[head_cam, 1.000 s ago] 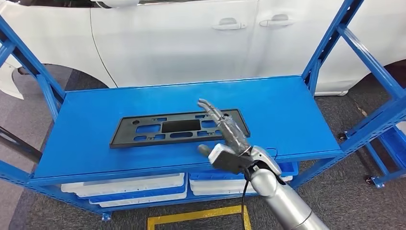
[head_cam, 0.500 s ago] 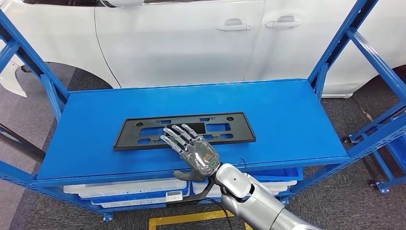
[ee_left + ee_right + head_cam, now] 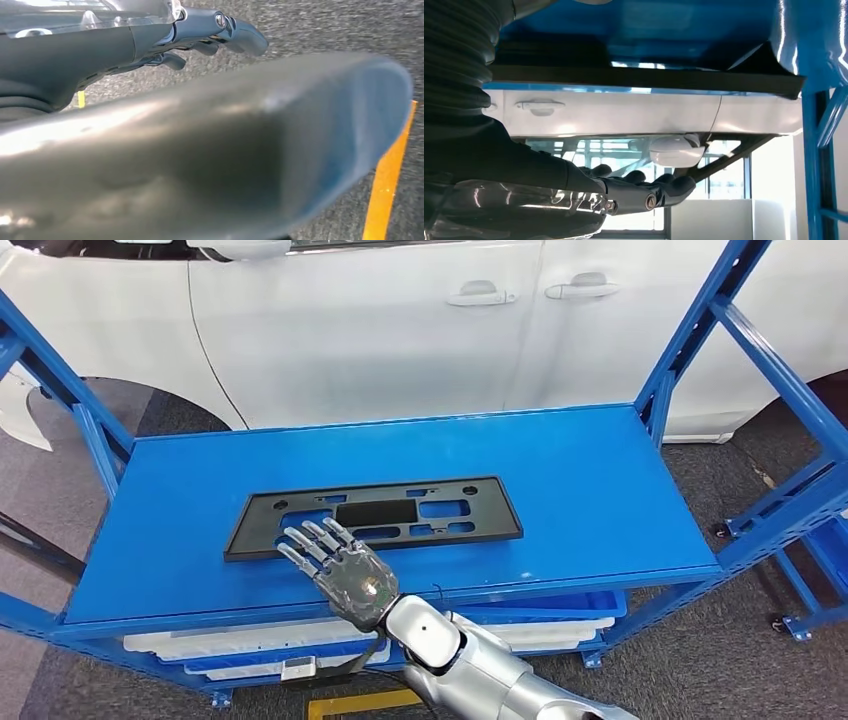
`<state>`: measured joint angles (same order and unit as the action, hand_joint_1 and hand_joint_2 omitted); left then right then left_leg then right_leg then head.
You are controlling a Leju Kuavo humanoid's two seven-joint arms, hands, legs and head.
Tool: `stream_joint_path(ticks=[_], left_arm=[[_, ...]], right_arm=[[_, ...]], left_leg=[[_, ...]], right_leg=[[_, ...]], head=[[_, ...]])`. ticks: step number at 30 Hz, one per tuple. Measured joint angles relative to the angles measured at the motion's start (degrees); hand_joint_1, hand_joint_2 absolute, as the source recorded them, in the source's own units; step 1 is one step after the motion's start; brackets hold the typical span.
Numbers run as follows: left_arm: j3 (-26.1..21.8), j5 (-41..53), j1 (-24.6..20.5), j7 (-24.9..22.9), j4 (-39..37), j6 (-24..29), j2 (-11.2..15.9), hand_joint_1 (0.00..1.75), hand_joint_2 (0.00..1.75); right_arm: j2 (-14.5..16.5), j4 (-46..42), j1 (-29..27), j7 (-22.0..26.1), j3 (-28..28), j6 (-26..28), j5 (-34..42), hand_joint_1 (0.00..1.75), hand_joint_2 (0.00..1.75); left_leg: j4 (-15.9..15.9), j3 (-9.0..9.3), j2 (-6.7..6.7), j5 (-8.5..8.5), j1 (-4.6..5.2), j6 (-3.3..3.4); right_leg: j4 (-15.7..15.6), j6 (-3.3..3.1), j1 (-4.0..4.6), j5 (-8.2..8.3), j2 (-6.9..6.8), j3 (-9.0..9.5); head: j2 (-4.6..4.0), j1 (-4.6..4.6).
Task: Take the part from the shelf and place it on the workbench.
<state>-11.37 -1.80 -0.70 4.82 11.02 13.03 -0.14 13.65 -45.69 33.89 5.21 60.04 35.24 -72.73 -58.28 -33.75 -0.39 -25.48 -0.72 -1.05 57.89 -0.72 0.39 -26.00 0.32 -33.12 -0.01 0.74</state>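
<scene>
Right hand [image 3: 345, 575] shifted left, fingers [image 3: 305, 540] spread, empty, over flat black slotted part [image 3: 375, 512], glossy blue shelf [image 3: 590, 490]

The part [image 3: 372, 515] lies flat on the shelf [image 3: 590, 490], towards its front left. The right hand [image 3: 340, 568] hovers at the part's front edge. Behind the shelf stands a car [image 3: 400, 320]; trays [image 3: 260, 645] sit beneath it.

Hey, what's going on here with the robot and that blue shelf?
The robot is reaching for a flat black part lying on the top of a blue shelf, with a white car behind. Its right hand is open, fingers spread, at the part's near edge, not gripping it yet. The left hand hangs low over the floor. The part has not been lifted.
</scene>
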Motion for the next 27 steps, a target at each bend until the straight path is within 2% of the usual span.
stream_joint_path(ticks=[2, 4, 5, 7, 8, 9, 10, 12, 13, 14, 15, 18, 19, 20, 22, 23, 24, 25, 26, 27], left_arm=[[0.08, 0.19, -0.05, -0.01, 0.0, -0.02, 0.07, 0.0, 0.0], [0.12, 0.37, -0.11, -0.01, 0.0, -0.08, 0.12, 0.0, 0.0], [0.14, 0.47, -0.15, 0.0, 0.0, -0.11, 0.15, 0.0, 0.0], [0.16, 0.81, -0.19, 0.01, 0.0, -0.21, 0.27, 0.0, 0.0], [0.19, 0.99, -0.18, 0.01, 0.0, -0.28, 0.34, 0.0, 0.0], [0.22, 1.15, -0.16, 0.01, 0.0, -0.38, 0.42, 0.0, 0.0], [0.27, 1.24, -0.17, 0.01, 0.0, -0.5, 0.45, 0.0, 0.0], [0.43, 1.32, -0.24, 0.01, 0.0, -0.73, 0.48, 0.0, 0.0], [0.5, 1.37, -0.3, 0.01, 0.0, -0.8, 0.46, 0.0, 0.0], [0.56, 1.41, -0.34, 0.01, 0.0, -0.84, 0.45, 0.0, 0.0], [0.58, 1.45, -0.37, 0.01, 0.0, -0.84, 0.44, 0.0, 0.0], [0.6, 1.58, -0.44, 0.02, 0.0, -0.79, 0.55, 0.0, 0.0], [0.6, 1.63, -0.44, 0.04, 0.0, -0.77, 0.6, 0.0, 0.0], [0.61, 1.67, -0.44, 0.07, 0.0, -0.75, 0.66, 0.0, 0.0], [0.63, 1.74, -0.43, 0.14, 0.0, -0.68, 0.8, 0.0, 0.0], [0.64, 1.79, -0.39, 0.16, 0.0, -0.66, 0.88, 0.0, 0.0], [0.64, 1.83, -0.32, 0.17, 0.0, -0.63, 0.96, 0.0, 0.0], [0.64, 1.89, -0.24, 0.18, 0.0, -0.63, 1.02, 0.0, 0.0], [0.64, 1.98, -0.2, 0.21, 0.0, -0.63, 1.09, 0.0, 0.0], [0.64, 2.08, -0.22, 0.26, 0.0, -0.63, 1.17, 0.0, 0.0]], right_arm=[[1.82, 2.14, 1.01, -0.67, -0.01, -0.08, 0.07, 0.0, 1.75], [3.36, 3.97, 2.2, -1.23, -0.08, -0.44, 0.19, 0.0, 1.75], [3.91, 4.82, 2.8, -1.57, -0.11, -0.77, 0.29, 0.0, 1.75], [4.55, 6.51, 3.77, -2.48, -0.13, -1.52, 0.63, 0.0, 1.75], [4.71, 7.29, 4.12, -3.01, -0.14, -1.82, 0.8, 0.0, 1.75], [4.83, 8.09, 4.46, -3.56, -0.14, -2.06, 0.98, 0.0, 1.75], [4.96, 8.87, 4.85, -4.08, -0.15, -2.22, 1.1, 0.0, 1.75], [5.3, 10.23, 5.78, -4.99, -0.15, -2.39, 1.2, 0.0, 1.75], [5.5, 10.85, 6.3, -5.4, -0.14, -2.44, 1.22, 0.0, 1.75], [5.69, 11.46, 6.79, -5.83, -0.14, -2.51, 1.22, 0.0, 1.75], [5.83, 12.08, 7.19, -6.31, -0.13, -2.57, 1.21, 0.0, 1.75], [6.08, 14.14, 7.96, -7.98, -0.13, -2.63, 1.06, 0.0, 1.75], [6.21, 14.9, 8.24, -8.65, -0.12, -2.6, 0.91, 0.0, 1.75], [6.37, 15.71, 8.55, -9.37, -0.1, -2.55, 0.68, 0.0, 1.75], [6.59, 17.91, 9.0, -11.0, -0.07, -2.45, 0.09, 0.0, 1.75], [6.62, 19.16, 9.09, -11.75, -0.06, -2.41, -0.18, 0.0, 1.75], [6.63, 20.39, 9.14, -12.42, -0.06, -2.39, -0.42, 0.0, 1.75], [6.63, 21.45, 9.28, -12.97, -0.06, -2.47, -0.61, 0.0, 1.75], [6.64, 22.34, 9.55, -13.43, -0.07, -2.69, -0.78, 0.0, 1.75], [6.64, 23.11, 9.94, -13.83, -0.08, -3.07, -0.88, 0.0, 1.75]], left_leg=[[0.18, -0.01, 0.0, 0.22, -0.02, 0.63], [0.49, 0.1, 0.08, 0.43, -0.21, 1.25], [0.6, 0.13, 0.12, 0.51, -0.3, 1.49], [0.58, 0.05, 0.12, 0.51, -0.28, 1.72], [0.57, 0.05, 0.11, 0.5, -0.27, 1.74], [0.55, 0.05, 0.09, 0.5, -0.27, 1.75], [0.54, 0.09, 0.06, 0.49, -0.25, 1.73], [0.54, 0.23, 0.02, 0.46, -0.16, 1.66], [0.5, 0.24, 0.02, 0.41, -0.02, 1.52], [0.47, 0.23, 0.03, 0.37, 0.05, 1.3], [0.48, 0.19, 0.06, 0.37, 0.08, 1.02], [0.48, 0.15, 0.1, 0.19, 0.08, 0.04], [-0.52, -0.25, 0.1, -0.56, 0.06, -0.19], [-2.69, -1.19, 0.1, -1.9, 0.05, -0.38], [-10.06, -4.59, 0.1, -5.5, -0.1, -0.71], [-13.45, -6.26, 0.11, -6.66, -0.15, -0.9], [-15.19, -7.17, 0.12, -6.82, -0.23, -1.07], [-14.7, -6.98, 0.13, -5.86, -0.33, -1.2], [-11.96, -5.66, 0.14, -4.01, -0.46, -1.28], [-7.83, -3.69, 0.18, -2.05, -0.6, -1.33]], right_leg=[[0.09, 0.45, -0.05, -0.07, 0.03, -0.05], [2.14, 1.11, -0.18, -1.54, -0.01, -0.89], [4.88, 1.45, -0.3, -3.12, -0.04, -2.14], [12.77, 1.91, -0.51, -6.67, -0.06, -5.94], [15.89, 2.01, -0.58, -7.56, -0.06, -7.53], [17.12, 2.0, -0.62, -7.39, -0.06, -8.25], [15.93, 1.86, -0.61, -6.13, -0.06, -7.83], [8.07, 1.1, -0.41, -2.0, -0.07, -4.2], [4.11, 0.71, -0.24, -0.5, -0.13, -2.35], [1.4, 0.41, -0.07, 0.34, -0.2, -1.12], [0.17, 0.22, 0.08, 0.51, -0.26, -0.61], [-0.73, -0.33, -0.06, 0.86, -0.33, -0.32], [-1.15, -0.62, -0.24, 1.07, -0.36, -0.1], [-1.51, -0.83, -0.42, 1.25, -0.41, 0.11], [-1.61, -1.09, -0.38, 1.29, -0.47, 0.2], [-1.56, -1.11, -0.34, 1.26, -0.48, 0.19], [-1.47, -1.12, -0.33, 1.19, -0.46, 0.19], [-1.33, -1.06, -0.35, 1.1, -0.4, 0.19], [-1.12, -0.94, -0.42, 0.93, -0.32, 0.22], [-0.79, -0.71, -0.48, 0.69, -0.25, 0.24]], head=[[0.01, -0.07], [0.01, -0.19], [0.01, -0.26], [0.01, -0.39], [0.01, -0.38], [0.0, -0.39], [0.01, -0.4], [0.01, -0.4], [0.01, -0.37], [0.01, -0.37], [0.0, -0.34], [0.0, -0.34], [0.01, -0.32], [0.01, -0.27], [0.01, -0.25], [0.0, -0.26], [0.0, -0.26], [-0.01, -0.26], [-0.01, -0.26], [0.0, -0.26]])
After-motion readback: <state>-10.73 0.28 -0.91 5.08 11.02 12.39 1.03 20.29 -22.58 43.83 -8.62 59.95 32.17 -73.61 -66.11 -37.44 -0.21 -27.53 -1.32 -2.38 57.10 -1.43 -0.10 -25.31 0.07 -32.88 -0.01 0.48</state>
